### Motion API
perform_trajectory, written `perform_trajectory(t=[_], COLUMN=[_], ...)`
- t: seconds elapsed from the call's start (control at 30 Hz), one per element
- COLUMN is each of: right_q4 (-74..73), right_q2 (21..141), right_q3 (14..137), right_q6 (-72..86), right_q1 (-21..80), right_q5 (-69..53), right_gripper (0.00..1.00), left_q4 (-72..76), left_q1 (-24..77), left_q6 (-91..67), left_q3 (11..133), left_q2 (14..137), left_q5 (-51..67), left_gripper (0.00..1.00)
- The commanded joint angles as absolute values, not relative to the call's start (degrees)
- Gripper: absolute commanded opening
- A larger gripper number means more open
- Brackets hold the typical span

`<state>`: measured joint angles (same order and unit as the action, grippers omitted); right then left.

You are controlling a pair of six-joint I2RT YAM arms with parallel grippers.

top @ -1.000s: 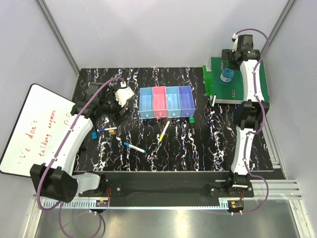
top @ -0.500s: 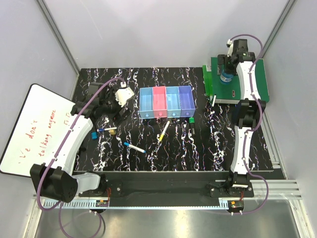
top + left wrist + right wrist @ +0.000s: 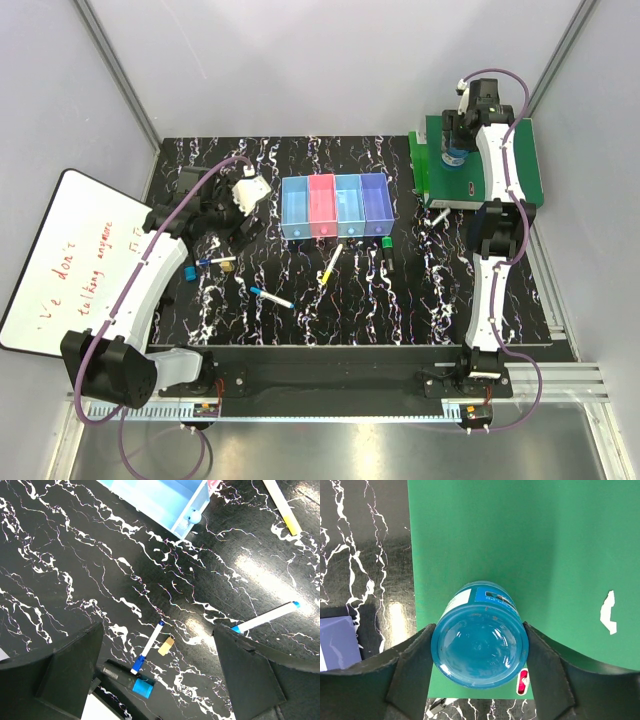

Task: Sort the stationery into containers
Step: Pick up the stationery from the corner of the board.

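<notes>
While right pincer (image 3: pixel 479 630) clamps blue jar (image 3: pixel 480 652) on green folder (image 3: pixel 560 540) | left pincer (image 3: pixel 157 630) apart

Black, white-veined table (image 3: pixel 300 160). Toward the back, row of four joined bins (image 3: pixel 335 207). Right of the bins, green folder (image 3: pixel 525 170). Just in front, green-capped dark marker (image 3: pixel 386 247) and yellow-and-white pen (image 3: pixel 331 265); further forward, blue-capped white marker (image 3: pixel 271 297); front-left, small blue-tipped pen (image 3: pixel 213 261).

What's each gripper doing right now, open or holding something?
Left gripper: open, holding nothing.
Right gripper: closed on the blue jar, which stands on the green folder.
</notes>
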<state>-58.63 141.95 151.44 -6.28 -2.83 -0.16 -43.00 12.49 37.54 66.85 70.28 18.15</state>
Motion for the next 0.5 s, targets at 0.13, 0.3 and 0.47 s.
perform_trajectory(t=[0.13,0.3,0.47], right_q4=[-58.2,-58.3,-58.4], right_q2=[141.0,140.3,138.8], right_q3=[150.6,149.9,150.2], right_q6=[-7.2,-7.4,-7.0], right_q1=[-2.4,-2.4,-2.4], right_q5=[2.3,2.8,2.4], right_gripper=[0.40,0.14,0.00], left_q4=[-42.0,-42.3,-42.4], left_q1=[12.7,12.7,12.7], left_q6=[38.3,38.1,36.2], left_q3=[67.7,67.7,67.0], left_q2=[70.0,70.0,69.5], left_q5=[17.3,17.4,20.4], left_gripper=[0.99,0.99,0.99])
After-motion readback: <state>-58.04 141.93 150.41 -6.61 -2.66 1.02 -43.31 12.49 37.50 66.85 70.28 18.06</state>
